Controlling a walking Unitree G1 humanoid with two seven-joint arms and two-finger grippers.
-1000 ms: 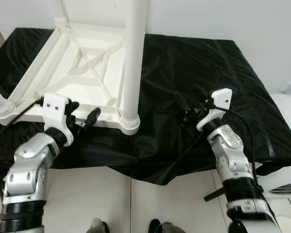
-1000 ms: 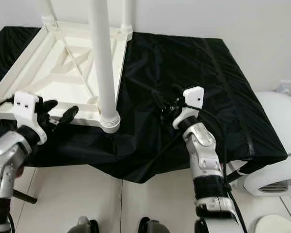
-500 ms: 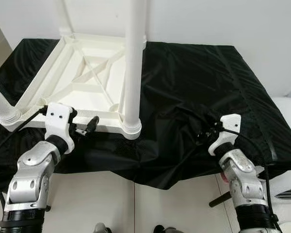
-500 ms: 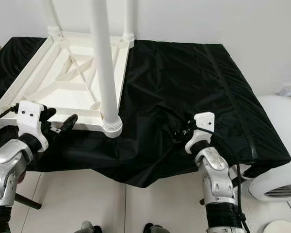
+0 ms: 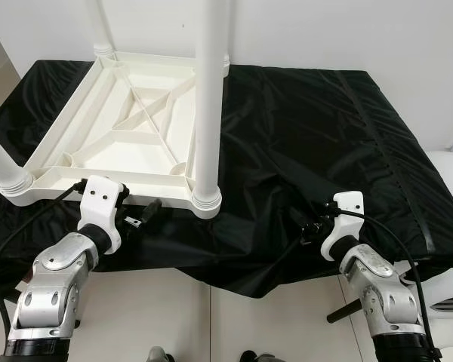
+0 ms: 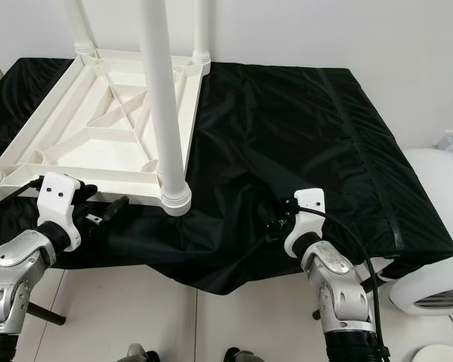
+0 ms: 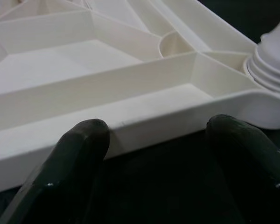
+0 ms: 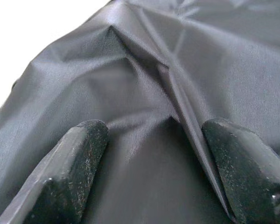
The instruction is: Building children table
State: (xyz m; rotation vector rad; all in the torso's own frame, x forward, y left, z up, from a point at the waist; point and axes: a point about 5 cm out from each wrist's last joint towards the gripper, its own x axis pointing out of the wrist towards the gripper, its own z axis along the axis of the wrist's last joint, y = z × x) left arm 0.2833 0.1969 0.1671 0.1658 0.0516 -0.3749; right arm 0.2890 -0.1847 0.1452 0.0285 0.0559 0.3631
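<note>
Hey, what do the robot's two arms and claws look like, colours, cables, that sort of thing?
Both arms are silver metal segments with black ribbed bands lower down. Each wrist carries a white plastic bracket with small holes, and a thin black cable loops along each arm. The left claw and right claw each have two long black fingers with rounded, slightly scuffed tips.
</note>
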